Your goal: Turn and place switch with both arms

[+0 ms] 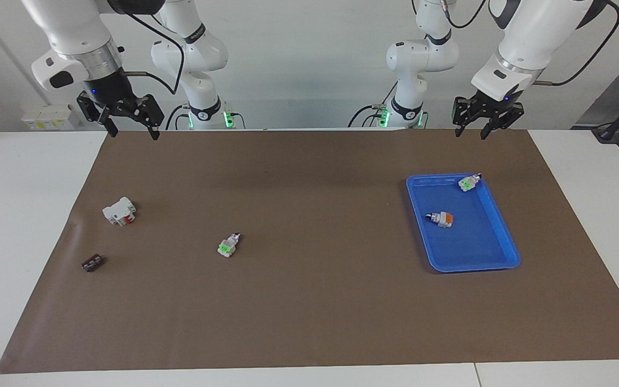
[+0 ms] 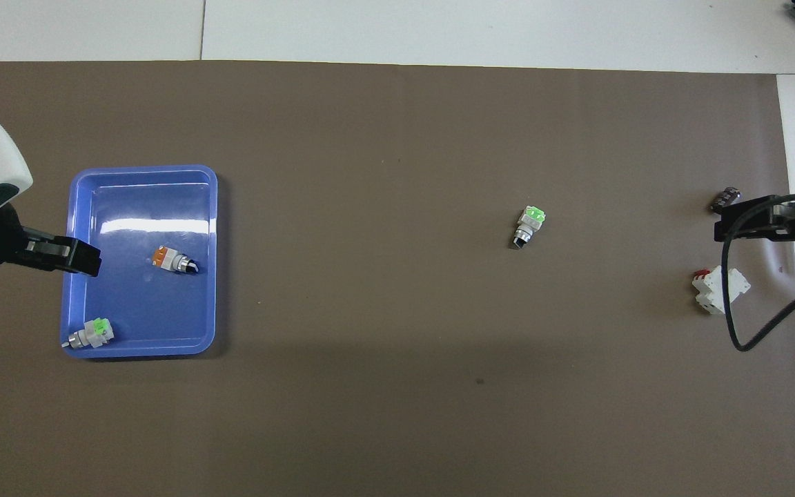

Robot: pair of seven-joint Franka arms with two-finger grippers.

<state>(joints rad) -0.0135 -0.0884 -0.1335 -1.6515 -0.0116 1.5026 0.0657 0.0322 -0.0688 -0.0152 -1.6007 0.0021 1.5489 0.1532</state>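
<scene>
One switch [image 1: 229, 244] lies on the brown mat near the table's middle with its green face up; it also shows in the overhead view [image 2: 528, 224]. Two more switches lie in the blue tray [image 1: 473, 244]: one showing orange [image 1: 441, 218] and one showing green [image 1: 468, 183], which rests against the tray's rim nearest the robots. My right gripper [image 1: 133, 135] hangs open and empty, high over the mat's edge at the right arm's end. My left gripper [image 1: 470, 134] hangs open and empty, high over the mat's edge by the tray. Only my right arm waits.
A larger white block with red parts [image 1: 120, 210] and a small flat black block [image 1: 93, 263] lie on the mat at the right arm's end. The blue tray [image 2: 142, 207] sits at the left arm's end. White table borders the mat.
</scene>
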